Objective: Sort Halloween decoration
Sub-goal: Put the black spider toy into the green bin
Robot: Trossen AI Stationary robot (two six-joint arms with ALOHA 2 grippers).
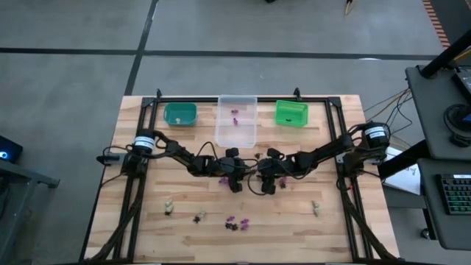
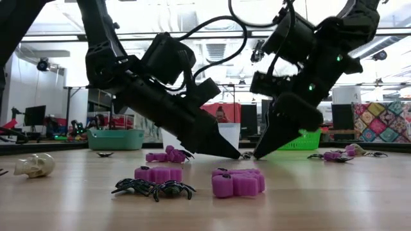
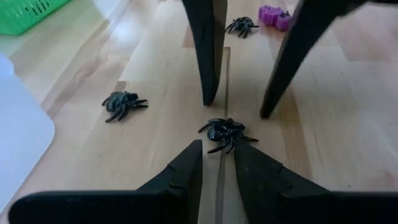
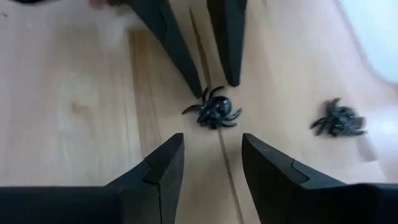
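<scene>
High view: the left gripper (image 1: pixel 237 182) and right gripper (image 1: pixel 266 184) meet at mid-table, in front of the clear bin (image 1: pixel 236 120); trinkets lie scattered nearer the front edge.

Low view: both tips point down at one spot on the table (image 2: pixel 359 199), behind purple pieces (image 2: pixel 238 182).

Left wrist view: a black spider (image 3: pixel 225 132) lies free just ahead of narrowly parted fingers (image 3: pixel 186 167).

Right wrist view: the spider lies between both grippers; the near fingers (image 4: pixel 169 163) stand wider apart, holding nothing.

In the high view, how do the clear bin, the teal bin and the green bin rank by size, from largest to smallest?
1. Clear bin, clearly the largest.
2. Teal bin and green bin: they look about the same size, so I do not rank one above the other.
</scene>
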